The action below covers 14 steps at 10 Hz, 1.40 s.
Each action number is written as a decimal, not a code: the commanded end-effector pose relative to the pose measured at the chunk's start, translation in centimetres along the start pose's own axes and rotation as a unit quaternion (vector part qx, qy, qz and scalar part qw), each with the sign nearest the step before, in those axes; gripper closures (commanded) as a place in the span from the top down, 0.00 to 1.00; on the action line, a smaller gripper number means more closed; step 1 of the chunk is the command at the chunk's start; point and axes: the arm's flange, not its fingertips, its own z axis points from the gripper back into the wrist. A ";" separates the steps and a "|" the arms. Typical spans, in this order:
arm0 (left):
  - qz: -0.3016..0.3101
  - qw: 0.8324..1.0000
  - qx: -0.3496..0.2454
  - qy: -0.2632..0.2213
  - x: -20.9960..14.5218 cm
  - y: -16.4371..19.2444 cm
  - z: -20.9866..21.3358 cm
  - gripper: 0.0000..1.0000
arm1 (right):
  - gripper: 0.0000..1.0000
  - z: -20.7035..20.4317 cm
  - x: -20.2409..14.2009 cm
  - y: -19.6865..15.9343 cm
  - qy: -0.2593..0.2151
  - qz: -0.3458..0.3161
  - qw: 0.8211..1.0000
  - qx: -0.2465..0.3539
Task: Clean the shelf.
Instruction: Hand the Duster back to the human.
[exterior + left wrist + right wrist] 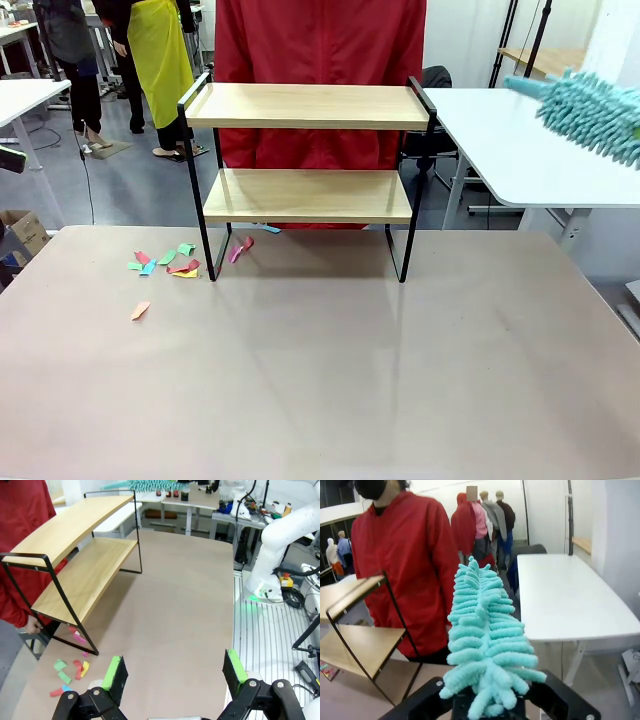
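Note:
The shelf (306,190) stands at the far middle of the brown table, both wooden boards bare; it also appears as the shelf (75,545) and the shelf (355,630). A fluffy teal duster (590,108) hangs in the air to the upper right of it, clear of the frame. In the right wrist view my right gripper (487,706) is shut on the duster (482,645) at its base, and the duster hides the fingertips. My left gripper (175,672) is open over the table, its green pads (114,672) wide apart with nothing between them.
Several coloured paper scraps (165,264) lie on the brown table (320,380) by the shelf's left legs, one more (140,311) nearer me. A person in a red jacket (320,40) stands right behind the shelf. A white table (520,140) adjoins at the far right.

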 end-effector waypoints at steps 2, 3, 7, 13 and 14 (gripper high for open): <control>-0.010 1.000 -0.002 -0.015 0.1 0.1 -0.2 1.00 | 0.17 2.8 -7.1 1.8 0.011 0.010 1.000 -0.009; -0.010 1.000 -0.002 -0.015 0.1 0.1 -0.2 1.00 | 0.17 3.0 -7.6 2.2 0.008 0.018 1.000 -0.008; -0.010 1.000 -0.002 -0.015 0.1 0.1 -0.2 1.00 | 0.17 -1.7 -3.4 -0.3 0.029 -0.003 1.000 0.005; -0.010 1.000 -0.002 -0.015 0.1 0.1 -0.2 1.00 | 0.17 -1.7 -3.4 -0.3 0.029 -0.003 1.000 0.005; -0.010 1.000 -0.002 -0.015 0.1 0.1 -0.2 1.00 | 0.17 -1.7 -3.4 -0.3 0.029 -0.003 1.000 0.005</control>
